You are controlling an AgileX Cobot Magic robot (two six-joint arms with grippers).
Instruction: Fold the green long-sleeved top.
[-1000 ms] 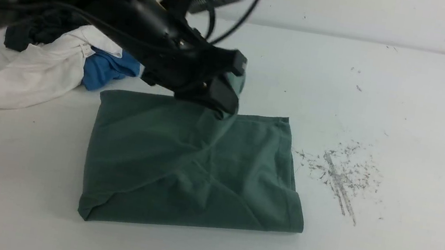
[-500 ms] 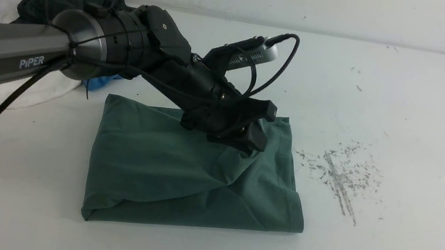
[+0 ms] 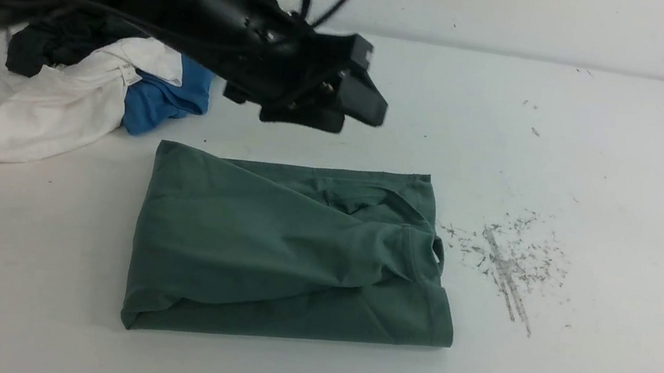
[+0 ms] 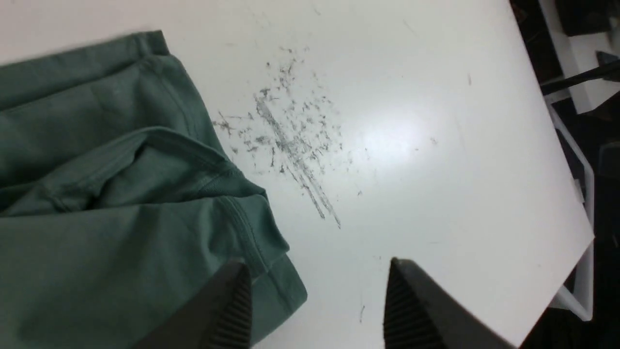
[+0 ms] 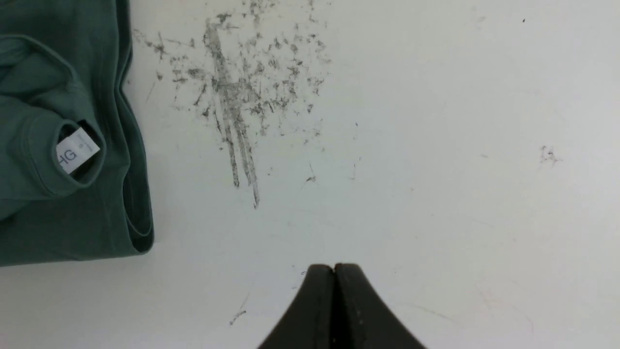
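i'm holding my left hand apart, empty, above the far edge of the top, which is lying folded; right hand is together, parked aside.

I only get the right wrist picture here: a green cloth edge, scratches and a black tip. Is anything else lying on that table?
Observer: Yes. At the far left lies a heap of white, blue and dark clothes, apart from the folded sage-green long-sleeved top.
Operator: Is the other arm holding the green one?
Observer: No. The left gripper hangs above the top's far edge, jaws apart, nothing between them.
Operator: Does the green thing look neat?
Observer: Roughly a rectangle, though a loose fold bulges across its upper layer, and the scuffed white table is bare at its right side.
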